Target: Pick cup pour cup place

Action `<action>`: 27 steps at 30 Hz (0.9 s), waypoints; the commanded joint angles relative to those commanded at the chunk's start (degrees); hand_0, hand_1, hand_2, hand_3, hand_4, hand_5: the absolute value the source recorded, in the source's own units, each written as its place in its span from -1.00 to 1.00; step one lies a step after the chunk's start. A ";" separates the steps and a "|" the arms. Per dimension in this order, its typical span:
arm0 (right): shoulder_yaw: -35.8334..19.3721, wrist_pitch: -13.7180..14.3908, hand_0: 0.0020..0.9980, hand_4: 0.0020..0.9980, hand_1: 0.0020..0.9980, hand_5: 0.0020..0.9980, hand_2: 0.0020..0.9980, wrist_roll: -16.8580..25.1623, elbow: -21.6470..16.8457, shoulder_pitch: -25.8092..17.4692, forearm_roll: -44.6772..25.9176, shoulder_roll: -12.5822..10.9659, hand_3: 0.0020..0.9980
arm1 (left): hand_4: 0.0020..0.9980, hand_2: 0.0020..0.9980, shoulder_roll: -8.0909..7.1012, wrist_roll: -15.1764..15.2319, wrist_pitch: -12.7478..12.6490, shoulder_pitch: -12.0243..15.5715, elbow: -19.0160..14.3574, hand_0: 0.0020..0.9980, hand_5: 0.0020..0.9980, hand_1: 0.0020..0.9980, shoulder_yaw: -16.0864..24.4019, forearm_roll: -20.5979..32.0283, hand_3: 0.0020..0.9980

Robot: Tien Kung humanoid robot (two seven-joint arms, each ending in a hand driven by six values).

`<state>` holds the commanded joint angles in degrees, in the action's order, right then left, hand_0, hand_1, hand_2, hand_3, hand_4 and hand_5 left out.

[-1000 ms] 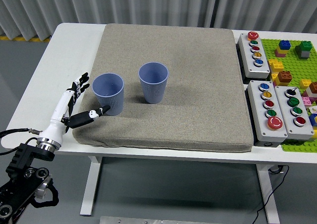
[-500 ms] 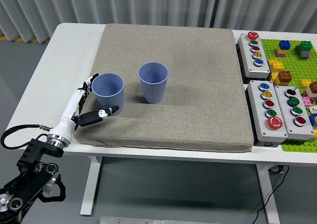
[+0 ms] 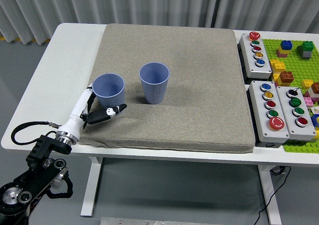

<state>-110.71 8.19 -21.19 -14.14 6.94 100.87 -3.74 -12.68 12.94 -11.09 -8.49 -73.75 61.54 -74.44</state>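
**Left hand at the nearer cup**

Here the left hand reaches in from the lower left corner, its white forearm slanting up toward the left cup. The fingers are spread around the cup's lower wall — the thumb lies across the near side at about 6 o'clock of the cup, and the other fingers pass behind its left side at about 9 o'clock. Whether they press the wall or only bracket it cannot be told; the cup stands upright on the grey mat, not lifted.

The right cup, the same blue ribbed kind, stands upright at about 2 o'clock from the first, near it but apart, open mouth up. Both sit in the mat's left half.

The mat covers most of the white table. At 3 o'clock from the cups, beyond the mat's right edge, lie grey button boxes with coloured buttons — one farther back, two nearer — and past them a green baseplate with toy bricks on it.

The right arm does not show.
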 joint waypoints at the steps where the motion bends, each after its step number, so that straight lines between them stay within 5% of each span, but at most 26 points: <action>1: 0.01 0.01 0.28 -1.00 0.21 -1.00 0.02 0.01 0.00 0.01 -0.04 -0.01 0.18 | 0.95 1.00 0.00 -0.04 0.04 -0.19 0.08 0.97 -0.45 0.91 -0.06 -0.08 1.00; 2: 0.02 0.02 0.28 -1.00 0.21 -1.00 0.02 0.02 0.01 0.03 -0.09 -0.02 0.18 | 0.96 1.00 0.02 -0.07 0.08 -0.42 0.17 0.82 -0.44 0.79 -0.13 -0.18 1.00; 7: 0.13 0.04 0.28 -1.00 0.21 -1.00 0.02 0.06 0.02 0.26 -0.29 -0.07 0.18 | 0.96 1.00 0.33 0.02 0.02 -1.39 0.77 0.82 -0.44 0.79 -0.52 -0.30 1.00; 8: 0.19 0.08 0.28 -1.00 0.21 -1.00 0.02 0.09 0.03 0.31 -0.43 -0.06 0.18 | 0.96 1.00 0.42 0.09 -0.01 -1.53 0.89 0.70 -0.43 0.66 -0.67 -0.29 1.00; 19: 0.21 0.14 0.28 -1.00 0.21 -1.00 0.02 0.08 0.04 0.45 -0.58 -0.07 0.18 | 0.96 1.00 0.79 0.19 -1.17 -1.93 1.67 0.66 -0.43 0.60 -0.91 -0.32 1.00; 20: 0.20 0.14 0.28 -1.00 0.21 -1.00 0.02 0.08 0.04 0.46 -0.55 -0.06 0.18 | 0.95 0.80 0.84 0.31 -1.47 -1.96 1.74 0.60 -0.44 0.48 -0.95 -0.27 1.00; 25: 0.20 0.12 0.28 -1.00 0.21 -1.00 0.02 0.07 0.03 0.49 -0.52 -0.06 0.18 | 0.95 0.80 1.04 0.65 -2.47 -2.07 2.11 0.60 -0.44 0.48 -1.28 0.21 1.00; 26: 0.20 0.12 0.28 -1.00 0.21 -1.00 0.02 0.08 0.03 0.49 -0.51 -0.07 0.18 | 0.92 0.50 1.05 0.69 -2.55 -2.07 2.10 0.45 -0.47 0.30 -1.35 0.26 0.81; 27: 0.21 0.12 0.28 -1.00 0.21 -1.00 0.02 0.09 0.04 0.48 -0.51 -0.07 0.18 | 0.92 0.50 1.07 0.74 -2.66 -2.09 2.09 0.45 -0.47 0.30 -1.44 0.30 0.81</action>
<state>-110.50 8.31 -21.10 -14.10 7.43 100.35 -3.82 -11.61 13.69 -13.75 -10.57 -71.66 60.10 -74.15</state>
